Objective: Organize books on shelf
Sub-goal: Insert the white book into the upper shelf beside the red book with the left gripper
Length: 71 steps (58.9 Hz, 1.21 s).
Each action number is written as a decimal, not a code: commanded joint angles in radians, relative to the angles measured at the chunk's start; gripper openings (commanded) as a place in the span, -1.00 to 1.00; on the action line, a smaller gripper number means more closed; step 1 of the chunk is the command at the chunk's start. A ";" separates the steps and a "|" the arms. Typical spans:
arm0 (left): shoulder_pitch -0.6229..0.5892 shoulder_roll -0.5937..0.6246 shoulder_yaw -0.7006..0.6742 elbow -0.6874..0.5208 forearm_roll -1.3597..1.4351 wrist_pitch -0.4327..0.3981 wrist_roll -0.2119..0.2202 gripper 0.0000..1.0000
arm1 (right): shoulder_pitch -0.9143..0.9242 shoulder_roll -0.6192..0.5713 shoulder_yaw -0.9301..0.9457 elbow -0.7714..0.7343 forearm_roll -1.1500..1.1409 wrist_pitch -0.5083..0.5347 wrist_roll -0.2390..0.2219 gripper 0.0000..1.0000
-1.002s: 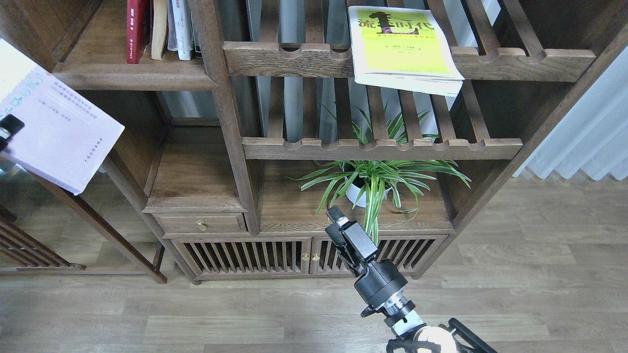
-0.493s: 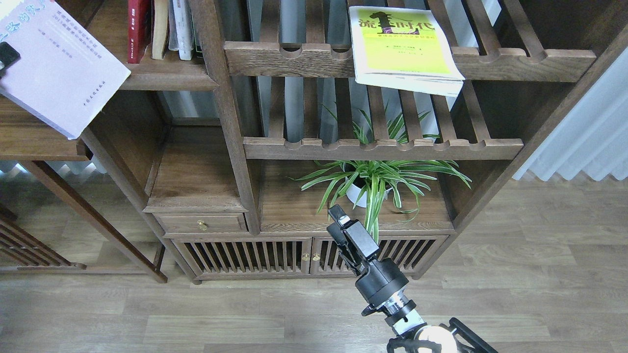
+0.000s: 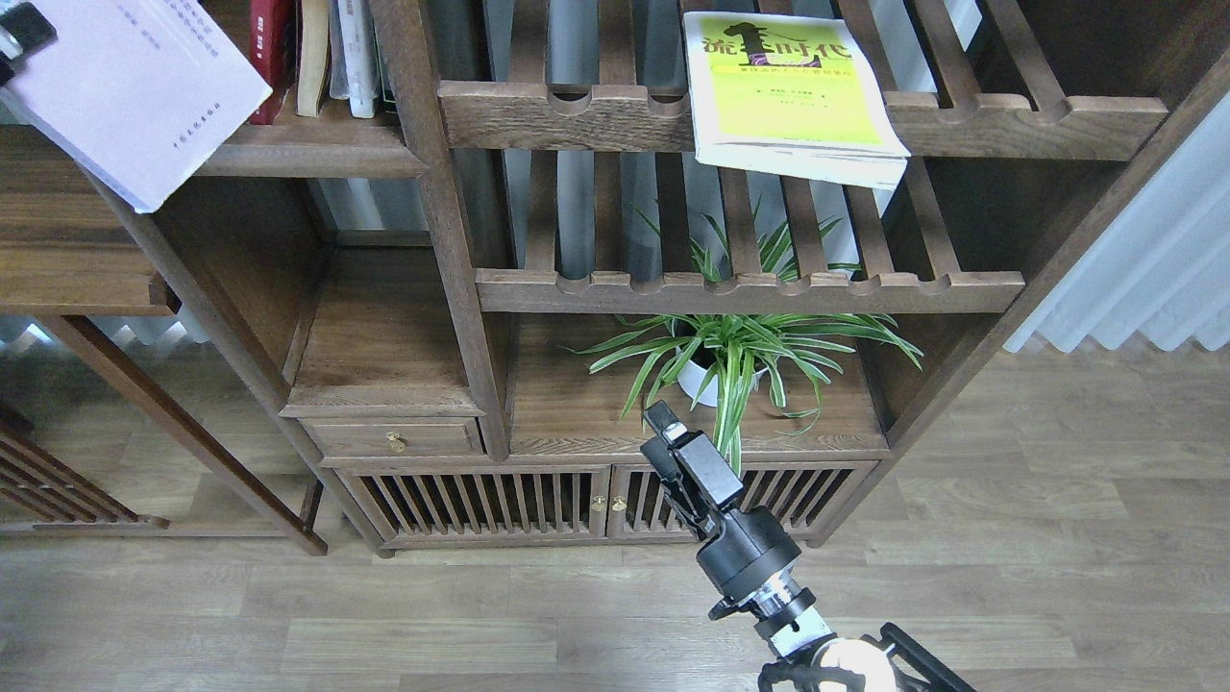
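Pale lavender-white, the thin paperback (image 3: 135,91) hangs tilted at the top left, pinched at its upper corner by the left gripper (image 3: 19,34), in front of the solid brown shelf (image 3: 307,154). That shelf holds a dark red book (image 3: 270,53) and cream and white volumes upright. The yellow-green book (image 3: 788,96) lies on a slatted rack. The right gripper (image 3: 663,428) hovers low, well apart; its finger spacing is unclear.

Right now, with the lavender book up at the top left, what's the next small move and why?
Probably carry the lavender-white book a little further right, towards the gap left of the dark red book. The left gripper grips it at the frame's corner, its cover overlapping the solid shelf edge and not yet upright. The right gripper hangs idle by the spider plant.
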<state>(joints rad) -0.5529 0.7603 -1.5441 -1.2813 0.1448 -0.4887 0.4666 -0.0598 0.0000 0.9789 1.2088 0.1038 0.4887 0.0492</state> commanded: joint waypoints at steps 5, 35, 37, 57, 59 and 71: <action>-0.093 0.001 0.038 0.048 0.055 0.000 0.004 -0.96 | 0.000 0.000 0.001 0.002 0.001 0.000 0.001 0.96; -0.401 -0.088 0.216 0.233 0.200 0.000 0.003 -0.96 | -0.002 0.000 0.001 0.003 0.001 0.000 0.001 0.96; -0.416 -0.105 0.219 0.247 0.216 0.000 0.003 -0.96 | -0.001 0.000 0.001 0.003 0.001 0.000 0.001 0.96; -0.507 -0.200 0.223 0.319 0.332 0.000 0.003 -0.96 | -0.002 0.000 0.001 0.003 0.001 0.000 0.001 0.96; -0.513 -0.200 0.223 0.324 0.335 0.000 0.003 -0.96 | -0.002 0.000 0.001 0.003 0.001 0.000 0.001 0.96; -0.542 -0.194 0.246 0.327 0.380 0.000 0.006 -0.96 | -0.002 0.000 0.001 0.003 0.001 0.000 0.001 0.96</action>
<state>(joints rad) -1.0884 0.5530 -1.3070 -0.9469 0.5153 -0.4887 0.4694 -0.0613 0.0000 0.9802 1.2120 0.1044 0.4887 0.0507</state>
